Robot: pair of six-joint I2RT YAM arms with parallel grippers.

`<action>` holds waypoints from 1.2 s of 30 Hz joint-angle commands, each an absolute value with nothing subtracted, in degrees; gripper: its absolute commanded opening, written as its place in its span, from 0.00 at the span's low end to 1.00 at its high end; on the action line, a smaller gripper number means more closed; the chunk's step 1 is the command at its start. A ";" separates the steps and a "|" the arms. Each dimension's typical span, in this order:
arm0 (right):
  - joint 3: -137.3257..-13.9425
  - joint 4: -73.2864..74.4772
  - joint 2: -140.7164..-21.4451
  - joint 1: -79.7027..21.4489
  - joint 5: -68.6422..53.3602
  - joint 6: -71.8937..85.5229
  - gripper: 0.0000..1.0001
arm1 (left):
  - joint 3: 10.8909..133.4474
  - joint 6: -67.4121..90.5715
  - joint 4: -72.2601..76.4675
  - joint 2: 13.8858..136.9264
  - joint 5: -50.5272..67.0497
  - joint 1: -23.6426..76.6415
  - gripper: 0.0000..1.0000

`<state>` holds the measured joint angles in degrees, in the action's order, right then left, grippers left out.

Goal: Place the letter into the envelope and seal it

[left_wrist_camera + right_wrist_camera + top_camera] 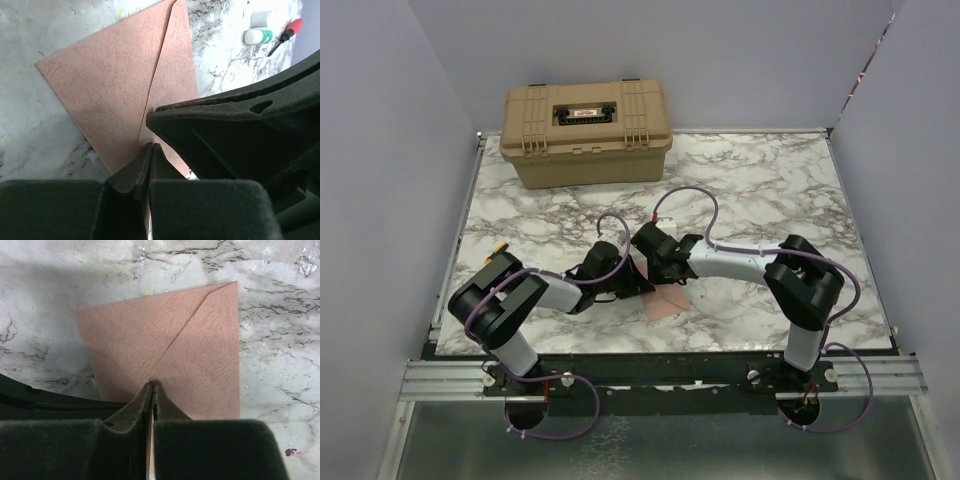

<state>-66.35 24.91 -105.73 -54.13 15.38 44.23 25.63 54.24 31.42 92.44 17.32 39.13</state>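
High rear view down over whole table [770, 200], both wrist views close above one envelope [165, 350]

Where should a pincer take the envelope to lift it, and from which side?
Probably the flap's fold edge: the envelope lies flat on the marble table with the flap down, so nothing stands up to pinch from above. Come in low from the bare marble beside that edge, one finger sliding under.
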 commanded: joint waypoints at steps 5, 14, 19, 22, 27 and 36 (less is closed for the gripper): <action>-66.82 29.03 -106.61 -52.55 17.95 47.94 0.05 | 21.19 55.97 28.91 96.18 12.15 39.52 0.00; -68.07 27.44 -108.02 -45.12 16.10 45.79 0.04 | 18.73 56.44 26.70 95.45 11.15 38.46 0.00; -70.79 28.60 -109.24 -43.45 17.43 43.42 0.04 | 19.48 56.19 26.37 95.01 12.32 37.80 0.00; -69.08 27.94 -105.37 -44.29 17.30 41.88 0.04 | 20.92 56.21 26.28 94.12 13.66 37.68 0.00; -63.52 26.53 -95.75 -48.69 14.85 39.69 0.05 | 23.28 56.60 24.97 91.91 14.94 37.70 0.00; -60.79 25.75 -96.85 -53.47 12.77 40.29 0.06 | 24.79 55.16 21.70 89.49 14.15 37.47 0.00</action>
